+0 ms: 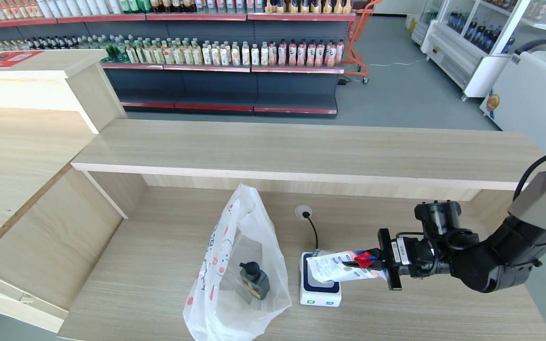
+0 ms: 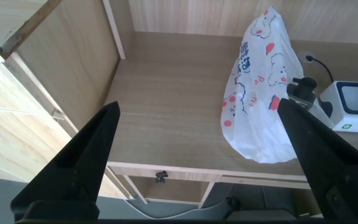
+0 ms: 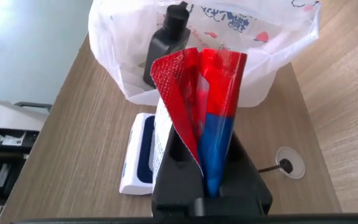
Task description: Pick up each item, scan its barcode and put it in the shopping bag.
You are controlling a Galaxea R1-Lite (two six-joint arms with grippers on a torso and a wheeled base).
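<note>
My right gripper (image 1: 365, 261) is shut on a flat snack packet (image 1: 337, 266), white on its printed face with red and blue ends, held just over the white barcode scanner (image 1: 320, 289) on the lower counter. In the right wrist view the packet (image 3: 204, 106) stands pinched between the fingers, above the scanner (image 3: 138, 155). The white shopping bag (image 1: 237, 270) with red print stands left of the scanner and holds a dark pump bottle (image 1: 253, 280). The left gripper (image 2: 197, 162) is open, well off to the left of the bag (image 2: 263, 93) and above the counter's near edge.
The scanner's black cable (image 1: 312, 227) runs to a round grommet (image 1: 303, 211) in the counter. A raised wooden ledge (image 1: 301, 151) spans the back. A wooden side wall (image 1: 59, 237) closes the left. Store shelves and fridges stand beyond.
</note>
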